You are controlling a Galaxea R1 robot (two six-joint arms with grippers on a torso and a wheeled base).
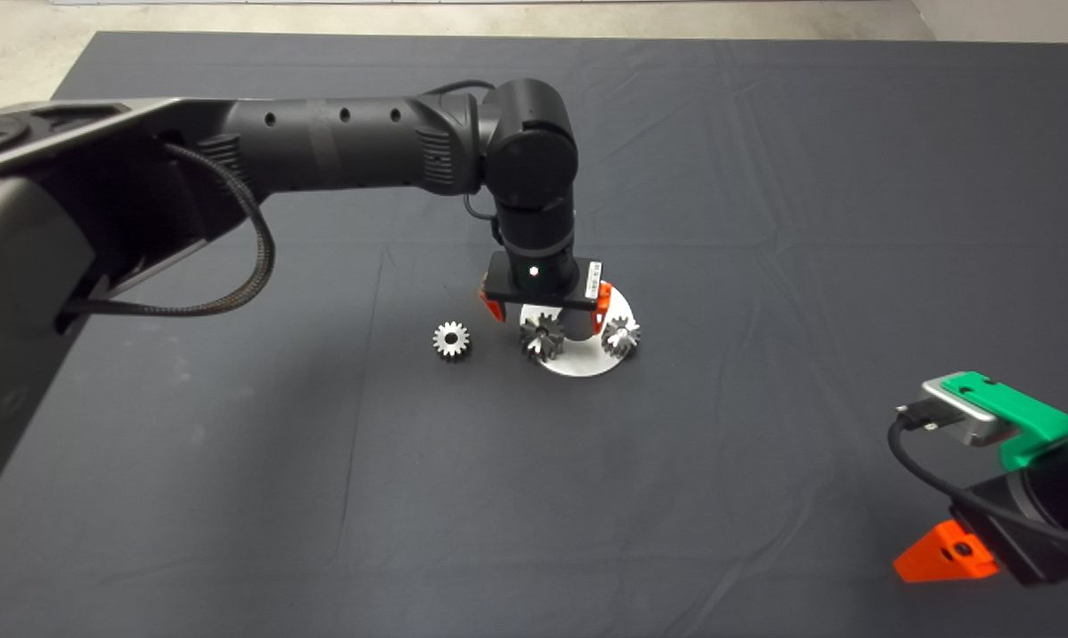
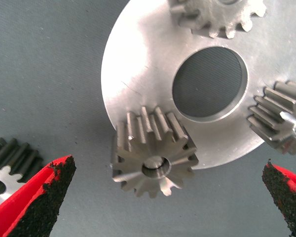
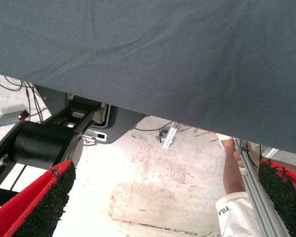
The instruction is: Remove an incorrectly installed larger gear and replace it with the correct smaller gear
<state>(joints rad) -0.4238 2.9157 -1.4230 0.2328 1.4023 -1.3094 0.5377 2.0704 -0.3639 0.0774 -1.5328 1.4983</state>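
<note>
The larger gear point(image 1: 541, 338), with long teeth, sits on the near left edge of the round silver plate point(image 1: 587, 363) and overhangs its rim. It also shows in the left wrist view point(image 2: 155, 154). My left gripper point(image 1: 547, 306) hovers just above it, open, with one finger on each side of it in the left wrist view point(image 2: 166, 169). The smaller gear point(image 1: 451, 339) lies loose on the mat left of the plate and shows beside a finger point(image 2: 7, 163). My right gripper point(image 1: 941, 554) is open and parked at the lower right.
Two small gears sit on the plate: one on the right point(image 1: 622, 335) point(image 2: 281, 121), one on the far side point(image 2: 217, 15), hidden in the head view. The plate has a round central hole point(image 2: 209, 81). The right wrist view shows floor and a person's leg point(image 3: 233, 173).
</note>
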